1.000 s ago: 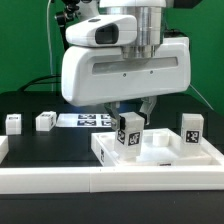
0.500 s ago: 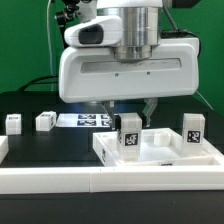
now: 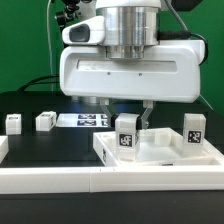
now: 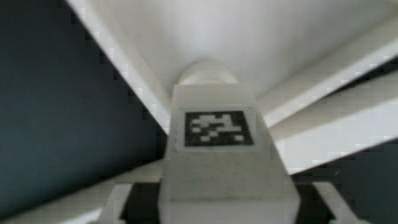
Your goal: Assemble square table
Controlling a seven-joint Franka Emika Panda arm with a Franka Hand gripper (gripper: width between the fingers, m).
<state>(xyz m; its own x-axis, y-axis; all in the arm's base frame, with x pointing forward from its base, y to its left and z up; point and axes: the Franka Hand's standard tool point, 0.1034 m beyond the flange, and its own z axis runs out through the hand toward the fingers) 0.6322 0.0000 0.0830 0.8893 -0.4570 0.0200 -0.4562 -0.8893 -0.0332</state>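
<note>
The square table top (image 3: 165, 160) is a white tray with a raised rim, at the exterior view's right. A white leg with a tag (image 3: 126, 136) stands upright in its near left corner. My gripper (image 3: 126, 112) is straight above it and shut on it, one finger on each side. In the wrist view the leg (image 4: 221, 125) fills the middle between my fingers (image 4: 125, 198), with the top's rim (image 4: 160, 50) behind it. A second leg (image 3: 192, 130) stands in the top's right corner. Two loose legs (image 3: 14, 123) (image 3: 45, 120) lie on the black table at the left.
The marker board (image 3: 88, 120) lies flat behind the top, left of the arm. A long white rail (image 3: 90, 185) runs along the front edge. The arm's large white body hides the middle of the scene.
The wrist has turned about its vertical axis and now faces the camera squarely. The held leg has turned with it and shifted slightly to the exterior view's left.
</note>
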